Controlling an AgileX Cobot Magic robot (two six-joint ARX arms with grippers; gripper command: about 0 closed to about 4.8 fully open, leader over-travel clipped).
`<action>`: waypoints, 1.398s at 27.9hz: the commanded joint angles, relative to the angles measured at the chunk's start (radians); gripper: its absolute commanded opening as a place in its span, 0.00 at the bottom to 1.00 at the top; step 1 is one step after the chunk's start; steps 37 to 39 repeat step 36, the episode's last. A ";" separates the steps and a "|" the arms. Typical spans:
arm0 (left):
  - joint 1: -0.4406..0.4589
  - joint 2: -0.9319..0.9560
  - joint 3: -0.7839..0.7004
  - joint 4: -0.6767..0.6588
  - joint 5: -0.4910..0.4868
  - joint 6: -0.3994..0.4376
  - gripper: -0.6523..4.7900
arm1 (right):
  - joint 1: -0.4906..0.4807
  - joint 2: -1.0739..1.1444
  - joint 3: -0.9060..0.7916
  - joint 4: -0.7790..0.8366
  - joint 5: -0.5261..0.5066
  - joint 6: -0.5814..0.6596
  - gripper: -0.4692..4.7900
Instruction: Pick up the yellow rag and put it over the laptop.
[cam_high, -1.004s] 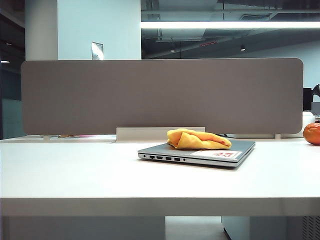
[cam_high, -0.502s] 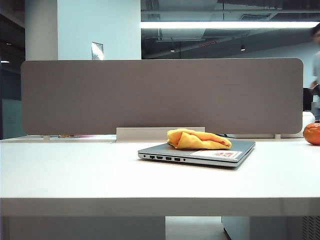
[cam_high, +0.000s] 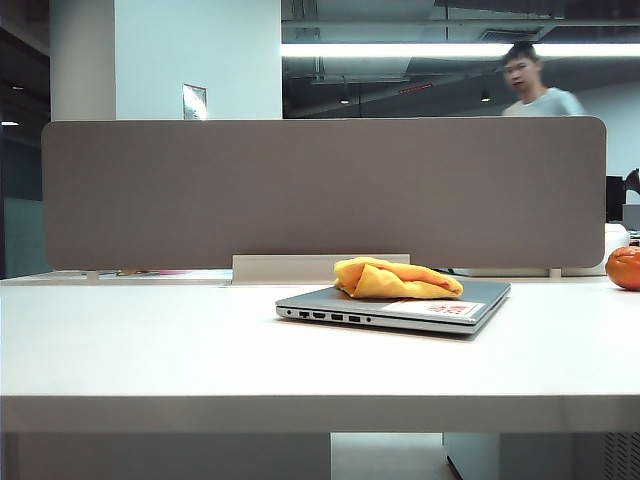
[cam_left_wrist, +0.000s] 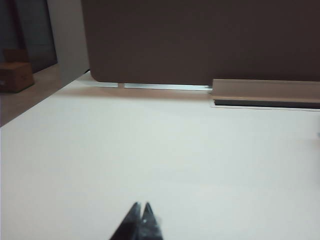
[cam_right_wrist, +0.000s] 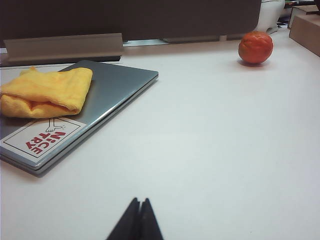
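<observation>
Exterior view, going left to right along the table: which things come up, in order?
The laptop with the yellow rag lying on its lid → the orange fruit at the right edge. Neither claw appears in this view.

Both grippers closed and empty, raised over the table.

The left gripper (cam_left_wrist: 141, 212) shows in its wrist view only as two dark fingertips (cam_left_wrist: 134, 214) pressed together into one point, with no gap between them and nothing pinched there. It points level and forward, well above the surface under it. The right gripper (cam_right_wrist: 139, 206) looks the same in its own wrist view: two black fingertips (cam_right_wrist: 131, 212) meeting in a narrow wedge, jaws together, holding nothing, aimed forward and raised. Neither arm nor wrist body shows beyond these tips, and neither arm appears in the exterior view.
</observation>
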 joint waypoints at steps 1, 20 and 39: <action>-0.020 0.001 0.003 0.011 0.004 0.005 0.11 | 0.000 -0.001 -0.004 0.007 0.002 0.000 0.08; -0.045 0.001 0.003 -0.042 0.064 0.001 0.11 | 0.000 -0.001 -0.004 0.007 0.002 0.000 0.08; -0.045 0.001 0.003 -0.042 0.064 0.001 0.11 | 0.000 -0.001 -0.004 0.007 0.002 0.000 0.08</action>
